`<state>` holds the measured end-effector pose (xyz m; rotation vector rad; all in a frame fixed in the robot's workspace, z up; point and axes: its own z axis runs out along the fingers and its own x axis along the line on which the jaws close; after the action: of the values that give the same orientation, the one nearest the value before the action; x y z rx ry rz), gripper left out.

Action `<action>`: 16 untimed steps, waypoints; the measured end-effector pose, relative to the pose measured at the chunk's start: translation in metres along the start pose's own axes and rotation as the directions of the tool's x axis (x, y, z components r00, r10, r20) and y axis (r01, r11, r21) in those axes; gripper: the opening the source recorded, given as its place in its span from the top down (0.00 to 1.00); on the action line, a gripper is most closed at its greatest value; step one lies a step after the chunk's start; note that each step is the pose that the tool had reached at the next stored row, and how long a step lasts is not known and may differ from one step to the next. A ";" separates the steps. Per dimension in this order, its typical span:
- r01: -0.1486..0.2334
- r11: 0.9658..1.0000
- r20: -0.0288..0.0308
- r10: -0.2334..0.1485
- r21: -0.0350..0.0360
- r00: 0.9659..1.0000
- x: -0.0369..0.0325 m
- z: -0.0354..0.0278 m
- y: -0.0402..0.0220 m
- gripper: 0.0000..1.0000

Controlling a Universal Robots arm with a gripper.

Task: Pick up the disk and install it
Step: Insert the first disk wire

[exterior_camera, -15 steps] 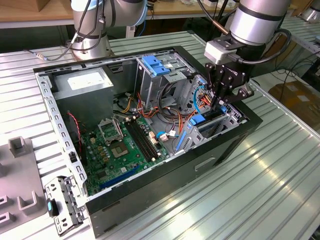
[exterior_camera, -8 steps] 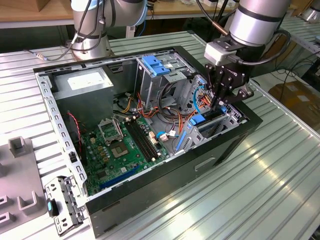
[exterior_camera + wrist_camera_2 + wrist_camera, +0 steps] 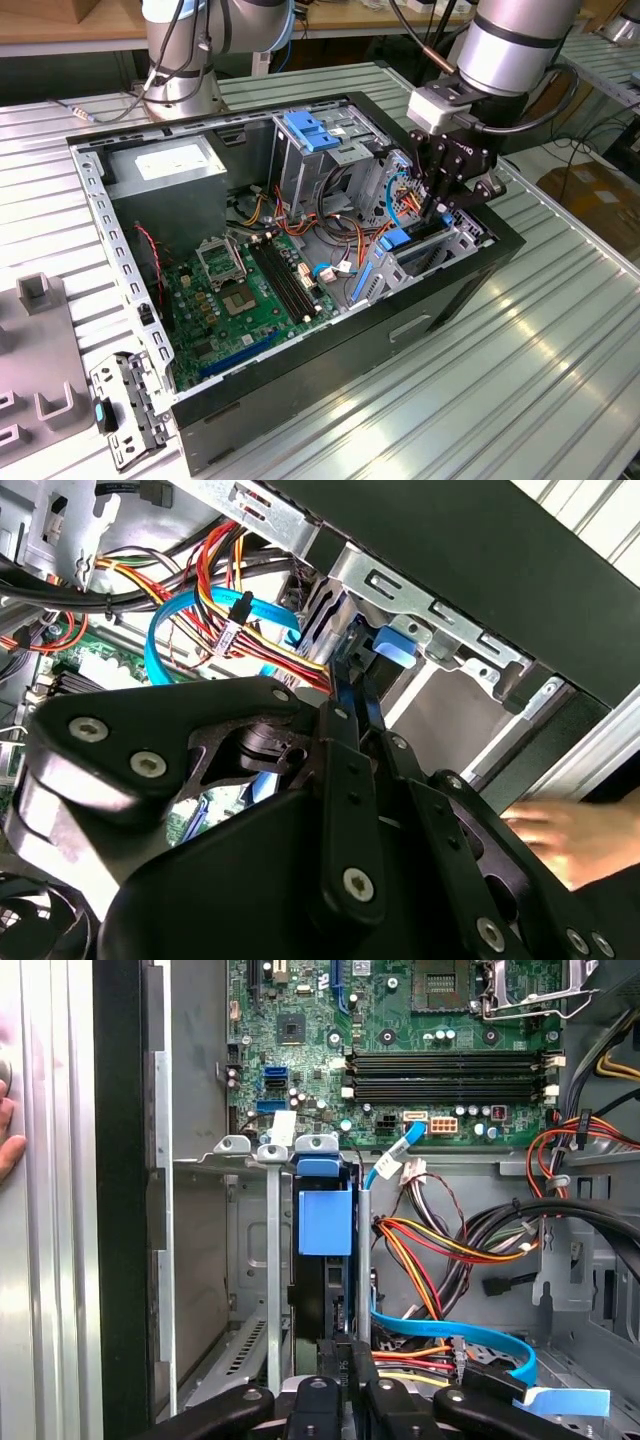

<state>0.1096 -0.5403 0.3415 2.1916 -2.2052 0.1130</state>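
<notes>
The disk (image 3: 325, 1222) stands on edge in a slot of the metal drive cage (image 3: 232, 1146) at the front corner of the open computer case (image 3: 330, 350). Its bright blue bracket (image 3: 397, 240) shows at the slot's end, and its dark body runs back between the cage rails. My gripper (image 3: 432, 215) reaches down into the cage from above. In both wrist views the black fingers (image 3: 352, 1352) close tightly on the disk's thin rear edge, and the gripper (image 3: 350, 675) is clear of the blue bracket (image 3: 390, 650).
Red, yellow and blue cables (image 3: 450, 1250) crowd the space beside the cage. The green motherboard (image 3: 250, 290) lies in the case, with a grey power supply box (image 3: 165, 165) at its far corner. A person's hand (image 3: 560, 830) rests outside the case wall. A loose metal bracket (image 3: 125, 405) lies on the table.
</notes>
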 end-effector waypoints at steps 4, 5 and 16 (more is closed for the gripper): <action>0.000 1.000 0.000 0.000 0.000 1.000 0.0003 -0.0043 -0.0001 0.76; 0.000 1.000 0.000 0.000 0.000 1.000 0.0005 -0.0072 -0.0002 0.76; 0.000 1.000 0.001 0.000 0.000 1.000 0.0008 -0.0117 -0.0004 0.89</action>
<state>0.1096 -0.5402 0.3532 2.1919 -2.2055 0.1123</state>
